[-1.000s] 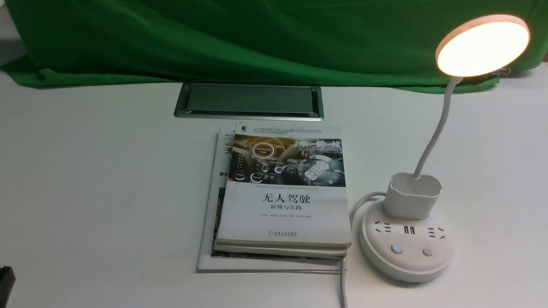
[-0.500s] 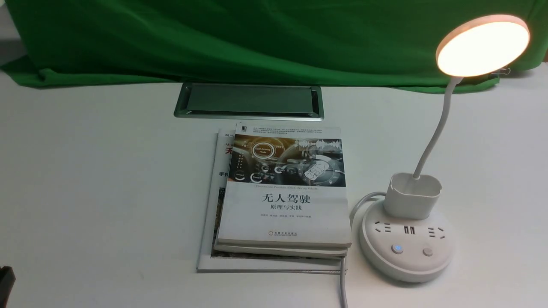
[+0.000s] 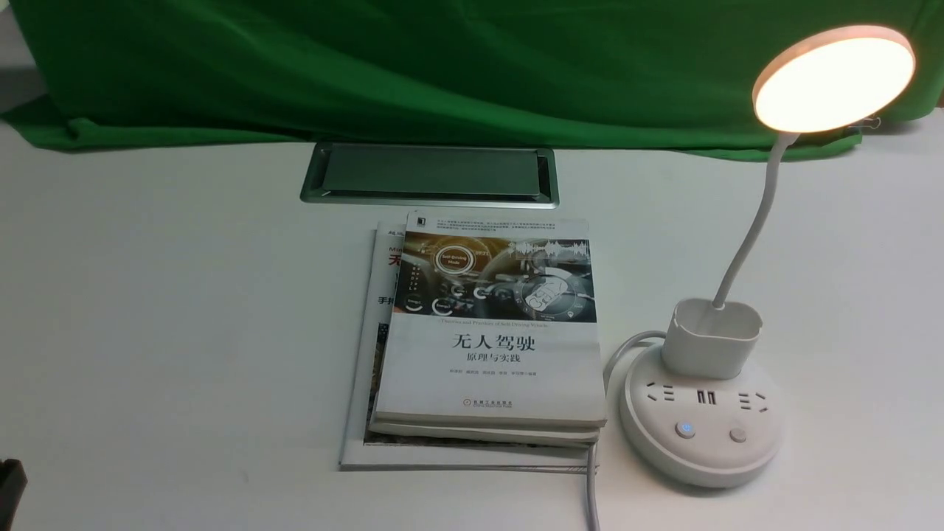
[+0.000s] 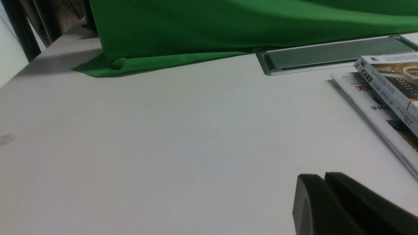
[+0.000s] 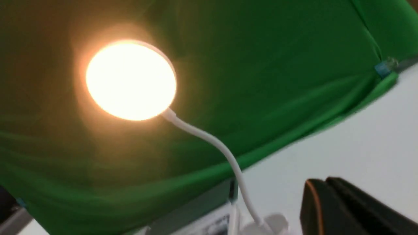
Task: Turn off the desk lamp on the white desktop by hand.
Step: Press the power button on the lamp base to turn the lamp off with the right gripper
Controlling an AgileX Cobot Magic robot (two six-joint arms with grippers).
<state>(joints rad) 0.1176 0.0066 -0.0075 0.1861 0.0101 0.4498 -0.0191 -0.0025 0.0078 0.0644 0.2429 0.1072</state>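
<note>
The desk lamp (image 3: 700,413) stands at the right of the white desktop (image 3: 184,310), and its disc head (image 3: 833,80) glows warm. Two buttons sit on the front of the round base; the left one (image 3: 685,428) shows a small blue light and the right one (image 3: 737,435) is plain. In the right wrist view the lit head (image 5: 130,80) and thin neck (image 5: 222,150) fill the frame. My right gripper (image 5: 325,181), the hand, hangs shut and empty beside the neck, apart from the lamp. My left gripper (image 4: 325,176) is shut over bare desktop, and only a black corner of it (image 3: 9,479) shows in the front view.
A stack of books (image 3: 490,332) lies mid-desk, just left of the lamp base. The lamp's white cable (image 3: 590,494) runs between them toward the front edge. A grey metal hatch (image 3: 429,173) sits behind the books, and green cloth (image 3: 442,66) covers the back.
</note>
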